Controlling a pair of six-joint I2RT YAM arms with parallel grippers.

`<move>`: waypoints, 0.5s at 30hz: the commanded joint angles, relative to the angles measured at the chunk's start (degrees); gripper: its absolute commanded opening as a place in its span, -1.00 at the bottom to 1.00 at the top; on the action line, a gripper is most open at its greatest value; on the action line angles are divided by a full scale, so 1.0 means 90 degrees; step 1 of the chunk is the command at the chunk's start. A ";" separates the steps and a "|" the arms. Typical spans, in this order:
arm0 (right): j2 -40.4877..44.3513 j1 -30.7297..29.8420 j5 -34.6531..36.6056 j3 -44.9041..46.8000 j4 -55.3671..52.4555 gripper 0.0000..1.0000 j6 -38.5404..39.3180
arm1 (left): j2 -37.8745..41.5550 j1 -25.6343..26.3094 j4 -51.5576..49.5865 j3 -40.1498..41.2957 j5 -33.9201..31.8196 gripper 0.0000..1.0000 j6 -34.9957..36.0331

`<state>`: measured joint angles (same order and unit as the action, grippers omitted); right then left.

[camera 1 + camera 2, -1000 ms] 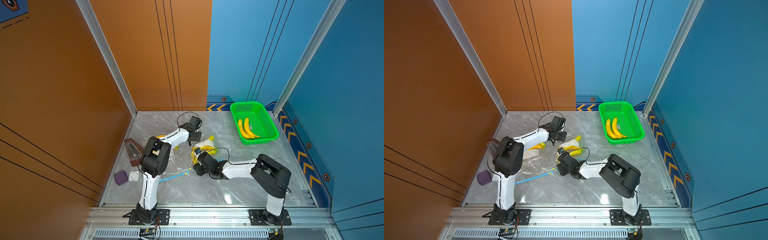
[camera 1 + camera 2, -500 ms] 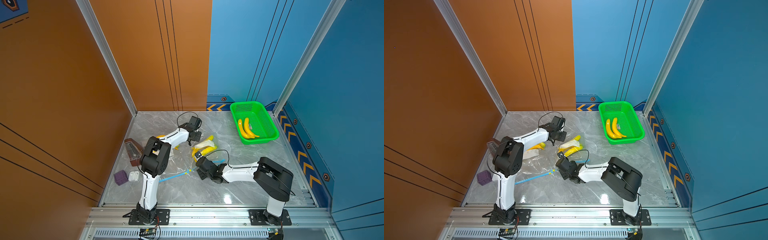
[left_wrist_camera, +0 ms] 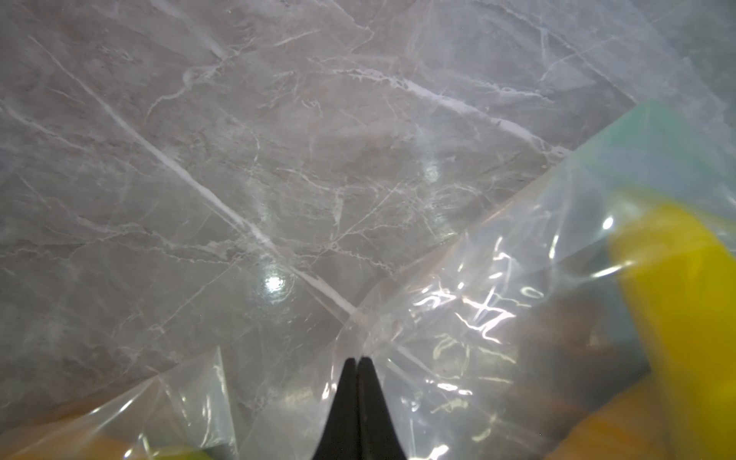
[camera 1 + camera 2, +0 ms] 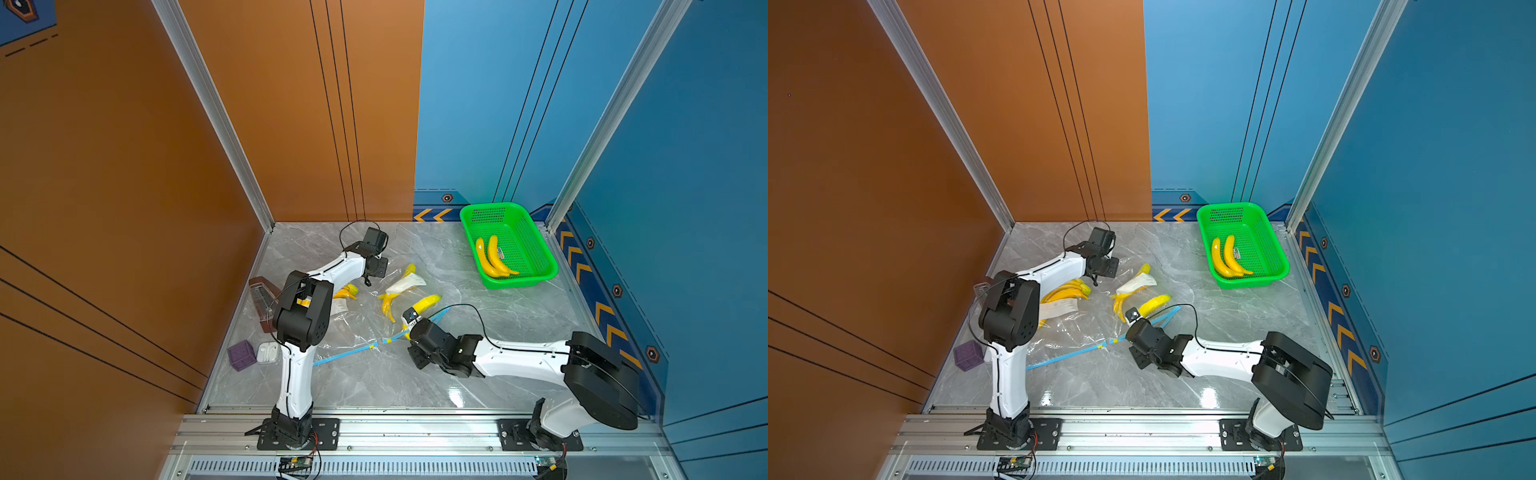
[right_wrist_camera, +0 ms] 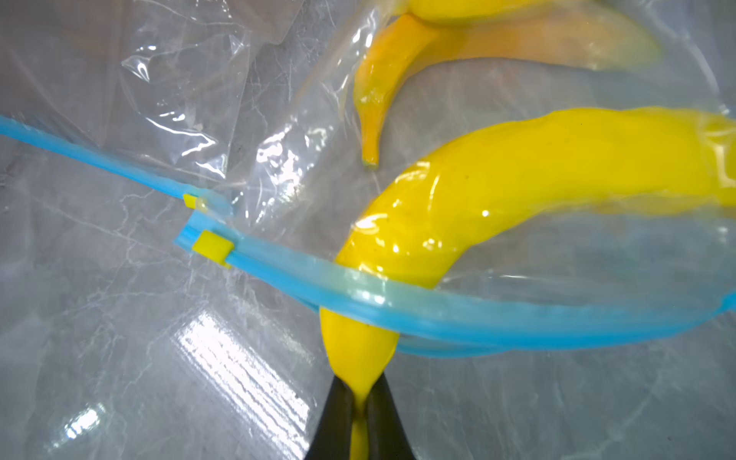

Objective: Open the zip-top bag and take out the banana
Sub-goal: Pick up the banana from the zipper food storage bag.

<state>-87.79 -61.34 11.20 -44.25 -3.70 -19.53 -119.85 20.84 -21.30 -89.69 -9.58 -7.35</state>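
Top views: banana [image 4: 427, 302] lies in the mouth of the zip-top bag [image 4: 357, 324], drawn nearer the right arm than a second ago; right gripper [image 4: 407, 326] at its tip; left gripper [image 4: 368, 282] low at the bag's far edge, moved a little to the left.
Left wrist: left gripper [image 3: 357, 360] clenched on clear film of the zip-top bag [image 3: 478, 318]; table [image 3: 239, 159] beyond.
Right wrist: right gripper [image 5: 360, 392] clamped on the stem tip of the banana [image 5: 517, 179], half open a second ago; blue zip strip [image 5: 398, 296] crosses the banana; stem end outside, body inside.

Yellow banana [image 5: 517, 179]; clear bag [image 5: 179, 79], blue zip [image 5: 398, 302]; green basket [image 4: 515, 282].
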 commanded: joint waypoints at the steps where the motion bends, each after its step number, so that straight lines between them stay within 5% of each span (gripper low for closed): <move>1: 0.0347 -0.0088 -0.0126 0.0291 -0.0550 -1.00 -0.0187 | 0.0036 -0.0211 -0.0192 -0.0099 -0.0194 -1.00 -0.0154; 15: 0.1867 -0.0151 -0.0532 0.1303 -0.0560 -1.00 -0.0311 | -0.0101 -0.0708 -0.0199 -0.0260 -0.0161 -1.00 -0.0398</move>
<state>-73.01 -62.35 7.11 -33.47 -7.05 -21.43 -119.87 15.44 -21.78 -90.30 -9.91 -9.56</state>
